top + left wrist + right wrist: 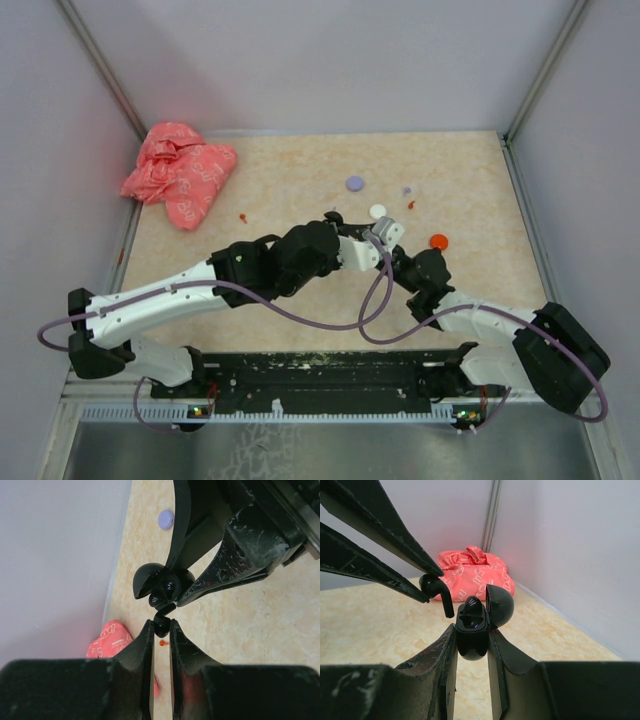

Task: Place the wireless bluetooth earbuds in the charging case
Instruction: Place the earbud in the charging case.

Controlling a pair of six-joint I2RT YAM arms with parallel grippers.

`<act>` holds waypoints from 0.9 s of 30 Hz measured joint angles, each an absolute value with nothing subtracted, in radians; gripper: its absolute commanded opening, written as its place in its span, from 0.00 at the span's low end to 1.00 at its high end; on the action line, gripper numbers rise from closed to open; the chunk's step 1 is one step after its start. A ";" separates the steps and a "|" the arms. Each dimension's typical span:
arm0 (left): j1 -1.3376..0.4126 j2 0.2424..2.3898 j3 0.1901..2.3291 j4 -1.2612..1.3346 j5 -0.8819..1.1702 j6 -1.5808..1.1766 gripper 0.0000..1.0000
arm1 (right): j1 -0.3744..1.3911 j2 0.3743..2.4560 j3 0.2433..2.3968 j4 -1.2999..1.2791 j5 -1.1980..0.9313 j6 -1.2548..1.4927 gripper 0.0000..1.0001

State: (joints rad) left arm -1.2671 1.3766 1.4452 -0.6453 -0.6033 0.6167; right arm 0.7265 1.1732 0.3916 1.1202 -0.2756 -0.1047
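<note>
Beige counter [300, 170], grey walls; right fingers [442, 655] were clamped on the open black case [471, 635], held off the counter. The left fingers [142, 647] pinched a black earbud [437, 591], stem just beside the case mouth. Step: insertion. The next move likely called for aligning the stem with the free socket, then a gentle push.

Lighting is bright, diffuse, even; shadows on the surface [300, 170] are faint. Finger bases of the left end effector [161, 625] and right end effector [471, 631] blur near the lens. Specular glare marks the charging case [472, 640] and black earbud [434, 586] between the tips.
</note>
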 measured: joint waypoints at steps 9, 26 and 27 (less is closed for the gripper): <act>-1.267 1.377 1.445 -0.649 -0.625 0.619 0.00 | 0.727 1.174 0.395 1.121 -0.304 -0.104 0.00; -1.243 1.358 1.443 -0.635 -0.580 0.599 0.00 | 0.727 1.200 0.395 1.180 -0.346 -0.091 0.00; -1.243 1.358 1.443 -0.636 -0.579 0.599 0.00 | 0.727 1.200 0.395 1.181 -0.346 -0.091 0.00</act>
State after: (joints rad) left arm -1.2427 1.3582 1.4429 -0.6361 -0.5789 0.5987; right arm 0.7265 1.2003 0.3946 1.1809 -0.3458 -0.0906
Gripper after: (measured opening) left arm 0.178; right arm 0.266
